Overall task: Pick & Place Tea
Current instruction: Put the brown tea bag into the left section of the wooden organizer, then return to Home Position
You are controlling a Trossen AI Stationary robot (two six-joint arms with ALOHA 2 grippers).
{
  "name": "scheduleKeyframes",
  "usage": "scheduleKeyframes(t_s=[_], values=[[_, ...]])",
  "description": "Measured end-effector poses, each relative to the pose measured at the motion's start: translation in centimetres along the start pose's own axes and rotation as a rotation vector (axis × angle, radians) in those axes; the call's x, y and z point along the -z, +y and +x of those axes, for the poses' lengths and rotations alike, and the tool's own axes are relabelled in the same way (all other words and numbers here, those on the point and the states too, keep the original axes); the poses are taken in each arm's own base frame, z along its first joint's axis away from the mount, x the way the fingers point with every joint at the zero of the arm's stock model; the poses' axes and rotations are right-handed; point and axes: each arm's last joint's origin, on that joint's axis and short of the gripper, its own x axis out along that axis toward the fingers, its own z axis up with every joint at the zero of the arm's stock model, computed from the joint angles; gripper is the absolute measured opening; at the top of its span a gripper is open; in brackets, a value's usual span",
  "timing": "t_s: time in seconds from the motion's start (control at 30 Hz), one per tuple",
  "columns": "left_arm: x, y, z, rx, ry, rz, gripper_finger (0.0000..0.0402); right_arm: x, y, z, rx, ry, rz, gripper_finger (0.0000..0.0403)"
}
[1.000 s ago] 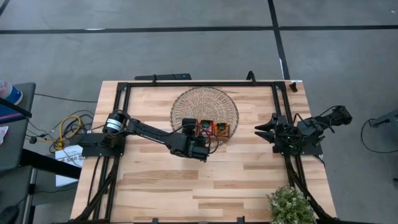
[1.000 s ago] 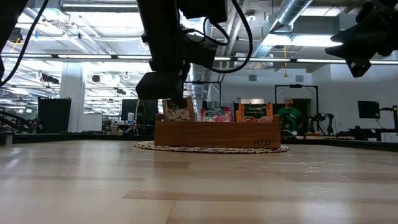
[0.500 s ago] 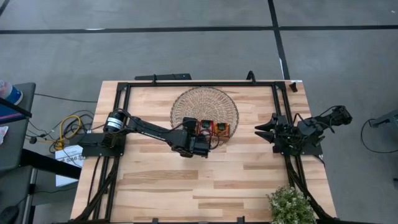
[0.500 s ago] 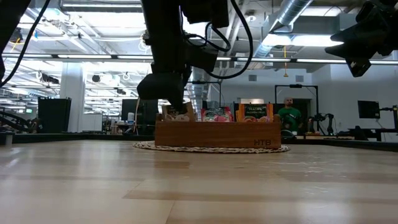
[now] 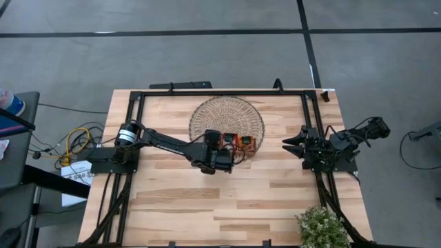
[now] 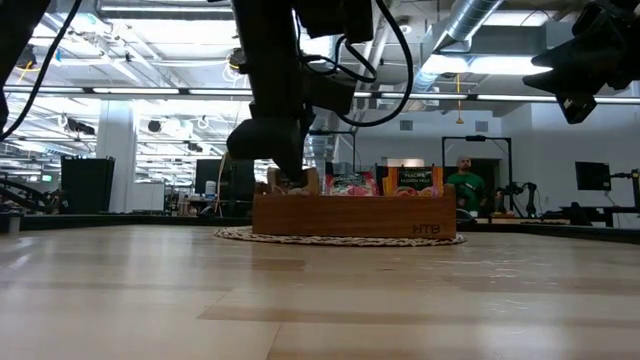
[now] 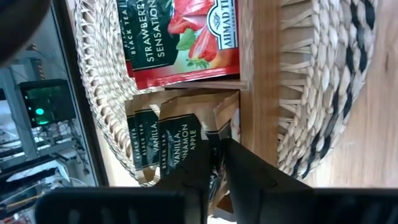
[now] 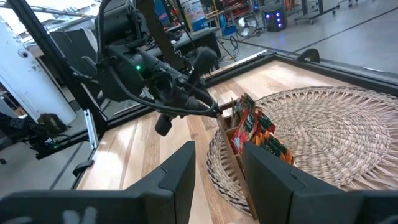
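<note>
Left to right. The left tool (image 5: 211, 141) is lowered into the end compartment of the wooden tray (image 6: 352, 215), which rests on the wicker mat (image 5: 249, 114) at mid-worktop (image 5: 179, 200). Whether its fingers pinch the pale vanilla sachet (image 7: 180, 140) or have just slackened cannot be told. Red sachets (image 7: 183, 37) and orange ones (image 5: 246, 143) are stood alongside. Each is judged light, thin and easily creased (best gripped at the upper edge). The right tool (image 5: 293, 143), parted and empty, is parked at the worktop's right.
</note>
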Motion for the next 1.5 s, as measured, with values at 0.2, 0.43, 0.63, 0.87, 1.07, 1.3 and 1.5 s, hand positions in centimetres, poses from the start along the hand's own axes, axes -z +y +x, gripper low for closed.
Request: scheduleKeyframes(t_s=[0.2, 0.43, 0.63, 0.87, 1.07, 1.3, 1.5], values=[[0.1, 0.1, 0.0, -0.049, 0.008, 0.047, 0.0084, 0.0, 0.0, 0.0, 0.0, 0.0, 0.0, 0.0123], [0.1, 0.5, -0.1, -0.189, 0.031, 0.144, 0.0118, 0.0, 0.0, 0.0, 0.0, 0.0, 0.0, 0.0123], [0.4, 1.3, -1.1, -0.404, 0.072, 0.262, 0.0122, 0.0, 0.0, 0.0, 0.0, 0.0, 0.0, 0.0123], [3.4, 3.3, -6.6, -0.31, -0.011, -0.096, 0.0112, -0.1, 0.0, 0.0, -0.002, -0.005, 0.004, 0.0123], [7.6, 5.8, -12.6, 0.011, -0.078, -0.663, 0.0104, -0.2, 0.1, 0.0, -0.007, -0.017, 0.012, 0.0123], [11.6, 6.4, -17.8, -0.009, -0.219, -0.807, 0.0103, -0.2, 0.1, 0.0, -0.009, -0.019, 0.057, 0.0123], [14.3, 5.2, -19.0, -0.012, -0.25, -0.913, 0.0103, -0.3, 0.2, 0.0, -0.043, -0.014, 0.062, 0.0123]])
